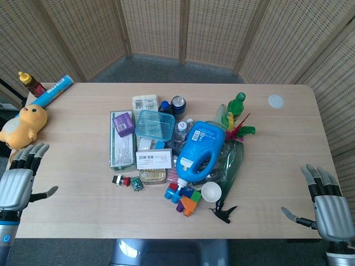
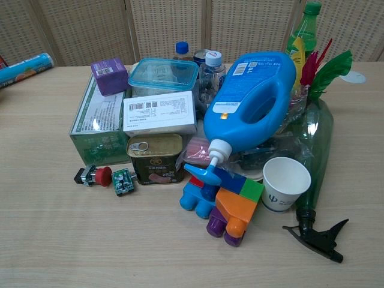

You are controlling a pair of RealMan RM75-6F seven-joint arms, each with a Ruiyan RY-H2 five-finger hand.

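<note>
**Both hands spread and idle at the near corners, clutter heaped mid-table**

The left hand (image 1: pixel 19 180) rests at the near left edge of the wooden table (image 1: pixel 83 216), fingers apart and holding nothing. Nearest to it is a yellow duck plush toy (image 1: pixel 23 126), just beyond its fingertips at the left edge. The right hand (image 1: pixel 324 202) sits at the near right corner, fingers likewise spread and empty, well apart from everything. Neither hand shows in the chest view.

Between them, at the table's middle, lies a crowded pile. A blue detergent jug (image 2: pixel 252 99) leans on its side, its white spout pointing down at a cluster of toy building blocks (image 2: pixel 222 201). Just right of the blocks stands a white paper cup (image 2: pixel 285 183), touching a green spray bottle (image 2: pixel 315 144) that lies with its black trigger (image 2: pixel 318 237) toward the near edge. Left of the blocks stands a tin of luncheon meat (image 2: pixel 156 159), with a white labelled box (image 2: pixel 159 112) behind it. Near the tin lie a red push-button (image 2: pixel 93 176) and a small green circuit board (image 2: pixel 123 182). Behind them is a green tissue box (image 2: pixel 96 123) with a purple box (image 2: pixel 109 76) on it, and a clear food container with a teal lid (image 2: pixel 165 75).

Far left lie a sauce bottle (image 1: pixel 30 83) and a blue tube (image 1: pixel 52 91); far right, a white disc (image 1: pixel 275 101).
</note>
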